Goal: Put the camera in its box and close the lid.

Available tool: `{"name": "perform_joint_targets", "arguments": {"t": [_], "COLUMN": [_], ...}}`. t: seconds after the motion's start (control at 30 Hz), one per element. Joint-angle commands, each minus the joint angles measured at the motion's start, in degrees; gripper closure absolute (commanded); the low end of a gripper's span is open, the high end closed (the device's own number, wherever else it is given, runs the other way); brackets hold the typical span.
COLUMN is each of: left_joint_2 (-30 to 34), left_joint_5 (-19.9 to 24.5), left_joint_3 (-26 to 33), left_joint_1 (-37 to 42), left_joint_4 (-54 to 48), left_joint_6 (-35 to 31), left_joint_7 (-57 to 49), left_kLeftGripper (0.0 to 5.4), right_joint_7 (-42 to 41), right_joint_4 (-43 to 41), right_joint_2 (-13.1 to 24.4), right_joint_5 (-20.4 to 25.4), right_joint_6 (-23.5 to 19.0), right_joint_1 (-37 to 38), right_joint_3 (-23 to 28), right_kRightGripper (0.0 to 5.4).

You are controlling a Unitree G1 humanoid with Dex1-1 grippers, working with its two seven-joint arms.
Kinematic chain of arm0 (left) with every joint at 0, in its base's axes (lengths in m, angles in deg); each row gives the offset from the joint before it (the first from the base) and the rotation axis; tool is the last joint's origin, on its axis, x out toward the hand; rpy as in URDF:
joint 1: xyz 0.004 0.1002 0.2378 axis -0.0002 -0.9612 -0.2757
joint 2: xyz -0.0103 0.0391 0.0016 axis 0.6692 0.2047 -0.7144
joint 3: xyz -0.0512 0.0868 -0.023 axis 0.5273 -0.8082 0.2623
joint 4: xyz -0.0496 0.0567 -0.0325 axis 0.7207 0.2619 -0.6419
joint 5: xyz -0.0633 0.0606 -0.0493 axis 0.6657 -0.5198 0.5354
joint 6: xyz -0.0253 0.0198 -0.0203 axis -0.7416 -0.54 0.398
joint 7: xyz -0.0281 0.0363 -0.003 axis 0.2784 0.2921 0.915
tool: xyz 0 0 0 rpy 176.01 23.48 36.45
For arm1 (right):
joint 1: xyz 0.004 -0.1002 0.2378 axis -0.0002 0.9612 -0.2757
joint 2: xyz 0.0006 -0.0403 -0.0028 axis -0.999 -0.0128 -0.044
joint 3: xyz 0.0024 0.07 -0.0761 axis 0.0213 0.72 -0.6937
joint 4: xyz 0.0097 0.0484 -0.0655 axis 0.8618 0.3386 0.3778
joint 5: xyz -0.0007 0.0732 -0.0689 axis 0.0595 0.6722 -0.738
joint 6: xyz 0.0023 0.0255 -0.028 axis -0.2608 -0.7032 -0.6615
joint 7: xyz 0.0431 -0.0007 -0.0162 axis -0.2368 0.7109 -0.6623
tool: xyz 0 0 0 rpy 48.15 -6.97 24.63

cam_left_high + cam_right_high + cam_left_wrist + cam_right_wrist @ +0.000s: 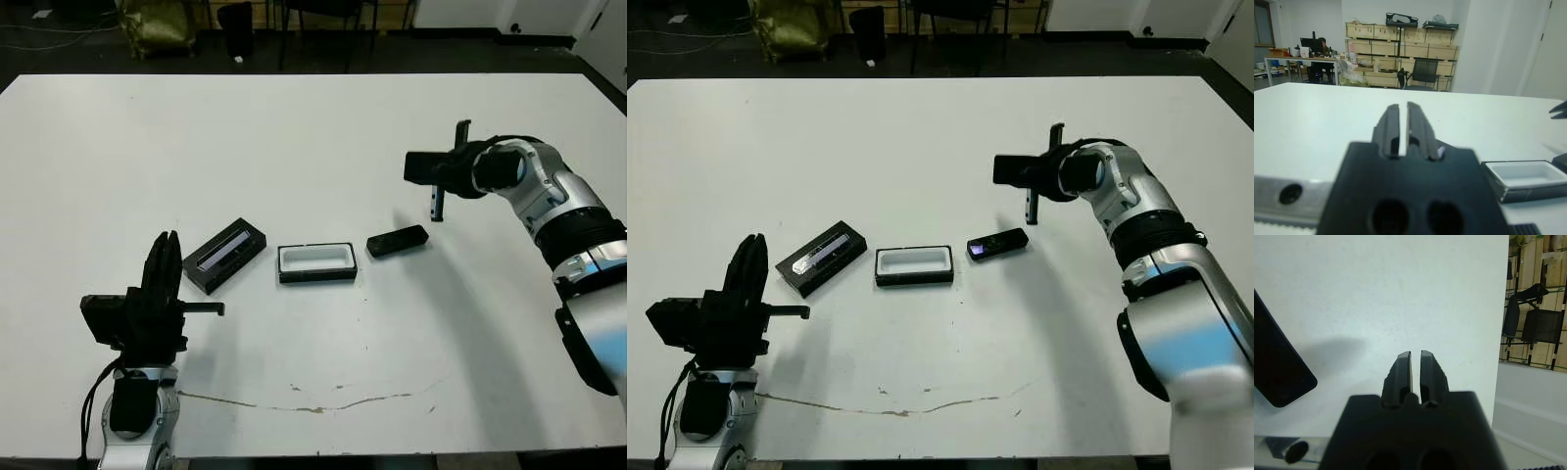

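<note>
Hovering above the camera (397,241), the right gripper (436,210) (jaws together, empty) has yet to grasp; next it must open and descend, the box (315,262) waiting just beside.

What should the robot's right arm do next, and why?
Probably lower the right tool toward the camera and open it. The camera lies on the table beside the empty box, nothing holds it, and that tool hangs just above it, shut.
</note>
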Motion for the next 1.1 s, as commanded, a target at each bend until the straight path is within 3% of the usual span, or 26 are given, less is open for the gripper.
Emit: {"name": "perform_joint_targets", "arguments": {"t": [0.03,0.2,0.47,0.83,1.1], "left_joint_2": [0.04,-0.03,-0.1,-0.25,-0.05], "left_joint_5": [-0.36,-0.67,-1.15,-0.84,-1.14], "left_joint_3": [-0.06,-0.44,-0.95,-0.94,-1.01], "left_joint_1": [-1.15,-1.44,-2.26,-2.56,-2.41], "left_joint_4": [-0.11,-0.11,-2.03,-2.06,-1.34], "left_joint_6": [-1.31,-1.12,-3.14,-2.97,-2.03], "left_joint_7": [-0.55,-0.71,-1.28,-1.33,-1.15], "left_kLeftGripper": [5.4,5.4,5.4,5.4,5.4], "right_joint_7": [-1.63,-6.29,-10.92,-10.91,-15.91], "right_joint_4": [-0.35,0.04,-1.76,-3.34,-2.65], "right_joint_2": [-0.69,-0.53,-0.97,0.53,-0.15], "right_joint_5": [-0.36,1.71,3.75,2.94,5.14], "right_joint_6": [-2.34,-2.35,-7.91,-4.05,-9.07], "right_joint_1": [1.62,1.68,3.62,6.43,7.05], "right_joint_3": [-0.46,0.48,1.27,0.39,1.67], "right_kRightGripper": [5.39,5.39,5.39,5.39,5.39]}}
